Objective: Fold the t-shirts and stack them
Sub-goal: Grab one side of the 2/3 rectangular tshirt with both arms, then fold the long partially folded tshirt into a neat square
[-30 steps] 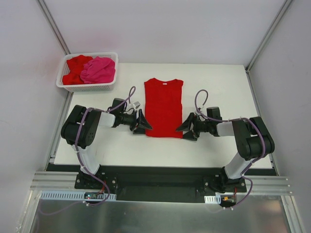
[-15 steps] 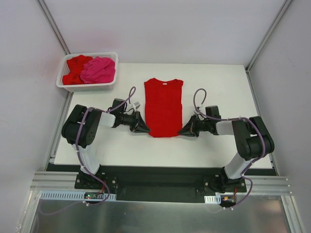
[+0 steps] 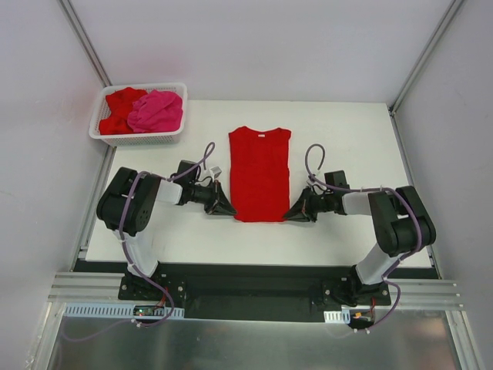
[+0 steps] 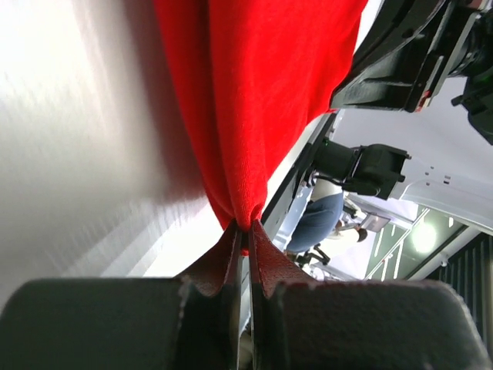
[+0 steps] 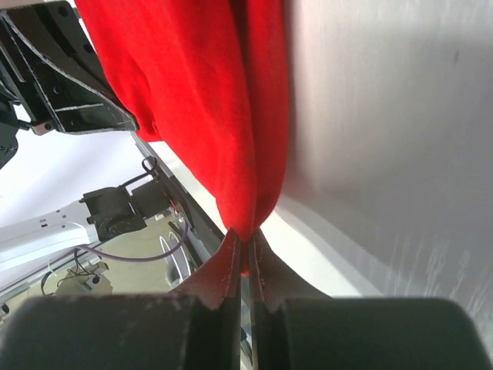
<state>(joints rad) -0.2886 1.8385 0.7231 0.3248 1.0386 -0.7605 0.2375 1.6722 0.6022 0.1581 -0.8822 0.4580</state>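
- White table point(image 3: 347, 139) between pale walls, seen from above, with both arms reaching over it from the near edge.
- Red t-shirt point(image 3: 259, 173) lying flat mid-table, collar away from the arms and sleeves apparently tucked in. We judge the step in hand to be dragging the flat shirt toward the near edge of the table. We would pull both corners level toward the near edge, keeping the hem taut so the shirt stays flat.
- Basket point(image 3: 139, 139) at the far left corner, holding a pink t-shirt point(image 3: 156, 110) and a crumpled red t-shirt point(image 3: 118, 109), not yet folded.
- Left gripper point(image 3: 227, 210), jaws pinched tight on the hem's left corner. Right gripper point(image 3: 292, 216), likewise clamped on the right corner. In each wrist view we see cloth nipped between nearly touching fingertips.
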